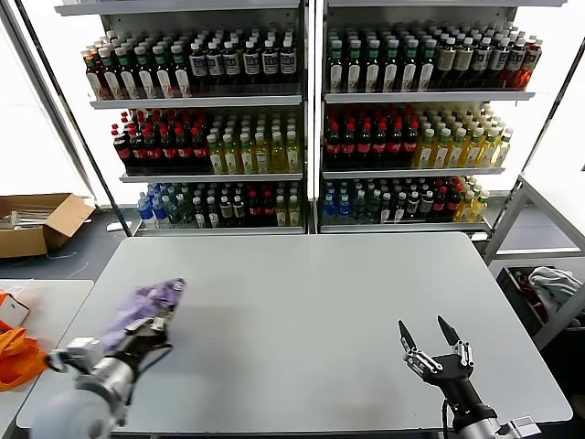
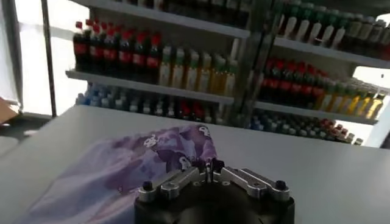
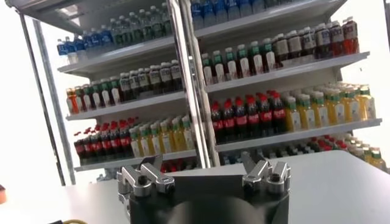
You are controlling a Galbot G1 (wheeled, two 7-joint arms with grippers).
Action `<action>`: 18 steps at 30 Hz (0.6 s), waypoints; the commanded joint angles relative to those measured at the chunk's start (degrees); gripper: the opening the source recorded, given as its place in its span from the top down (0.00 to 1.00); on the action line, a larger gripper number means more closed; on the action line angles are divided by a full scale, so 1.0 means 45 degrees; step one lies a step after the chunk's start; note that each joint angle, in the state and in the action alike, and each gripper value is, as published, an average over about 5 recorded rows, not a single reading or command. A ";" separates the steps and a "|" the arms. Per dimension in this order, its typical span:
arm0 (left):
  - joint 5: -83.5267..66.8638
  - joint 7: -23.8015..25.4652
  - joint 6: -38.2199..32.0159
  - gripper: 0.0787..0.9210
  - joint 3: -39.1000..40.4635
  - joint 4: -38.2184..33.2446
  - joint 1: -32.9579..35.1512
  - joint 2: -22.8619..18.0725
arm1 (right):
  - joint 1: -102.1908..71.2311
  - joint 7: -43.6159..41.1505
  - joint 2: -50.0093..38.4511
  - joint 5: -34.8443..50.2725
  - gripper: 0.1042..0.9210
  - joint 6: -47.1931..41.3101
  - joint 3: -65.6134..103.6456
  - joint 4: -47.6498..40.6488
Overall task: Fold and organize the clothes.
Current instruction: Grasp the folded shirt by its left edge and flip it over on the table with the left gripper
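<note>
The clothes are a lavender T-shirt (image 1: 144, 304) with a darker purple print, swinging from my left gripper over the left part of the grey table (image 1: 311, 302). My left gripper (image 1: 154, 327) holds the shirt up by its near right edge. In the left wrist view its fingertips (image 2: 208, 164) are pressed together on the edge of the T-shirt (image 2: 140, 161), which spreads out ahead of and beside the gripper. My right gripper (image 1: 423, 327) hovers over the table's front right, open with nothing between its fingers (image 3: 201, 159). It is far from the shirt.
Shelves of bottles (image 1: 302, 119) stand behind the table. A cardboard box (image 1: 37, 224) sits on the floor at far left. Orange fabric (image 1: 18, 357) lies on a low side table (image 1: 50, 302) to the left. A grey-white cloth bundle (image 1: 553, 282) sits to the right of the table.
</note>
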 commanded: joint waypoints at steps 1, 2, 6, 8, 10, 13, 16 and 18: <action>-0.3356 -0.2394 -0.0611 0.96 0.6366 0.1820 -0.3095 -0.2929 | -0.0245 0.0088 -0.0033 -0.0049 0.12 -0.0017 0.0120 -0.0038; -0.3773 -0.2475 -0.0720 0.96 0.6489 0.1979 -0.3290 -0.3105 | -0.0255 0.0116 -0.0025 -0.0051 0.12 -0.0017 0.0123 -0.0062; -0.4627 -0.2722 -0.1138 0.96 0.6803 0.2642 -0.3919 -0.3553 | -0.0171 0.0287 0.0025 -0.0101 0.12 -0.0238 0.0017 -0.0105; -0.4880 -0.2826 -0.1323 0.96 0.6826 0.2885 -0.4140 -0.3632 | -0.0076 0.0446 0.0021 -0.0191 0.12 -0.0485 -0.0156 -0.0097; -0.5174 -0.2920 -0.1435 0.96 0.6769 0.2870 -0.4266 -0.3627 | 0.0063 0.0654 -0.0026 -0.0266 0.12 -0.0762 -0.0370 -0.0097; -0.5577 -0.2889 -0.1638 0.93 0.6562 0.2456 -0.4273 -0.3518 | 0.0464 0.1078 -0.0242 -0.0138 0.12 -0.1372 -0.0733 -0.0146; -0.5824 -0.2107 -0.1852 0.85 0.5982 0.1766 -0.4073 -0.3111 | 0.1127 0.1697 -0.0634 0.0335 0.12 -0.2282 -0.1237 -0.0258; -0.6192 -0.1340 -0.1815 0.79 0.5310 0.1057 -0.3783 -0.2631 | 0.1768 0.2176 -0.0879 0.0830 0.12 -0.2920 -0.1777 -0.0397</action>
